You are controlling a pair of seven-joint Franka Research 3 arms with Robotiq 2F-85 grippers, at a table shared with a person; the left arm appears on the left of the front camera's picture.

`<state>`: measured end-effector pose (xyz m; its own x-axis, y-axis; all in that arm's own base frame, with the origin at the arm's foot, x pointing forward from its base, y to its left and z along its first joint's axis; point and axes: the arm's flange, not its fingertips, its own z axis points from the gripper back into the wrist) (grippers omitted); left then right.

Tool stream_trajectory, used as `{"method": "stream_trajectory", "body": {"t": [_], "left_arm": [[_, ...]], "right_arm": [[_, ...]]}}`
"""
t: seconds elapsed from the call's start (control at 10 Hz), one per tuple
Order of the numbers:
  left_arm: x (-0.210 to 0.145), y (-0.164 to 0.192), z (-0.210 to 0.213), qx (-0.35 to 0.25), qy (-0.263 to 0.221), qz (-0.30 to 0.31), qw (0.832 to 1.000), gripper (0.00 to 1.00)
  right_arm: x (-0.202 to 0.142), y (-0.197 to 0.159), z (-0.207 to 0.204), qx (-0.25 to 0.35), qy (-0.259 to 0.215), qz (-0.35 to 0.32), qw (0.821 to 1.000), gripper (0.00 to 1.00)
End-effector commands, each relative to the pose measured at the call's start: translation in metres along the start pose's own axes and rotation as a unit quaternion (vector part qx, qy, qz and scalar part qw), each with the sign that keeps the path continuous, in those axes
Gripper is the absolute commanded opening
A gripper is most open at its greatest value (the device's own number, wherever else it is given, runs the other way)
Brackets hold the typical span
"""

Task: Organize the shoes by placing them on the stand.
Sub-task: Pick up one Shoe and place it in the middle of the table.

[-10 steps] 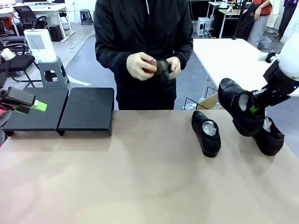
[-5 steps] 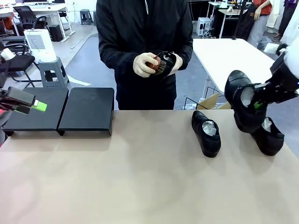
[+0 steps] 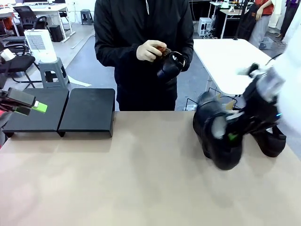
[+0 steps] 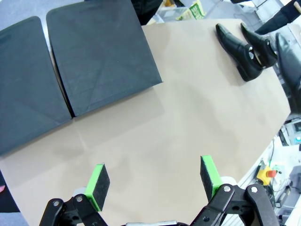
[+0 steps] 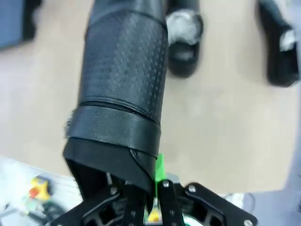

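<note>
Shoe [image 3: 218, 134]: glossy black, white paper inside, motion-blurred. R gripper [image 3: 232, 137] is clamped tight on its rim. It hangs over table [image 3: 117, 179], right of centre. Vs 1 s ago: it was up high at far right, now swung toward centre, in front of table shoe [image 5: 184, 40]. L gripper [image 4: 154, 175] is in the same spot over stand [image 3: 87, 110], jaws spread wide, nothing in them. Count: 4 shoes. 1 gripped, 2 on table incl. far-right shoe [image 3: 272, 140], 1 at person's hand [image 3: 150, 49]. Stand: 2 sections.
</note>
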<state>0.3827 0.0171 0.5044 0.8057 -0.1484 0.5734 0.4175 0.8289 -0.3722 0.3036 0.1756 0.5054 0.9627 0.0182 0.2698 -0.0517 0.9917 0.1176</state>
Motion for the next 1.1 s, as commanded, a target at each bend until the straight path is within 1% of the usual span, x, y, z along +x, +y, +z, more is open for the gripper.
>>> {"method": "stream_trajectory", "body": {"t": [0.0,0.1,0.2,0.3,0.5,0.6,0.7,0.8,0.9,1.0], "left_arm": [[-0.001,0.001,0.0,-0.011,-0.006,-0.005,1.0,1.0],[-0.001,0.001,0.0,-0.011,-0.006,-0.005,1.0,1.0],[-0.001,0.001,0.0,-0.011,-0.006,-0.005,1.0,1.0],[-0.001,0.001,0.0,-0.011,-0.006,-0.005,1.0,1.0],[-0.001,0.001,0.0,-0.011,-0.006,-0.005,1.0,1.0],[-0.001,0.001,0.0,-0.011,-0.006,-0.005,1.0,1.0],[-0.001,0.001,0.0,-0.011,-0.006,-0.005,1.0,1.0],[-0.001,0.001,0.0,-0.011,-0.006,-0.005,1.0,1.0],[-0.001,0.001,0.0,-0.011,-0.006,-0.005,1.0,1.0],[-0.001,0.001,0.0,-0.011,-0.006,-0.005,1.0,1.0]], "right_arm": [[0.01,0.038,-0.028,0.04,0.018,-0.011,0.999,0.0],[0.009,0.056,-0.045,0.037,0.032,-0.029,0.998,0.0],[0.012,0.06,-0.052,-0.007,0.063,-0.052,0.997,0.0],[-0.009,0.045,-0.035,0.027,0.03,0.004,0.999,0.0],[-0.009,0.045,-0.035,0.027,0.03,0.004,0.999,0.0],[-0.007,0.053,-0.054,0.018,0.052,-0.011,0.998,0.0],[-0.017,0.075,-0.069,0.007,0.053,-0.056,0.997,0.0],[-0.026,0.103,-0.084,0.012,0.052,-0.045,0.998,0.0],[-0.029,0.125,-0.099,0.011,0.037,-0.045,0.998,0.0],[-0.028,0.141,-0.115,0.013,0.043,-0.036,0.998,0.0]]}}
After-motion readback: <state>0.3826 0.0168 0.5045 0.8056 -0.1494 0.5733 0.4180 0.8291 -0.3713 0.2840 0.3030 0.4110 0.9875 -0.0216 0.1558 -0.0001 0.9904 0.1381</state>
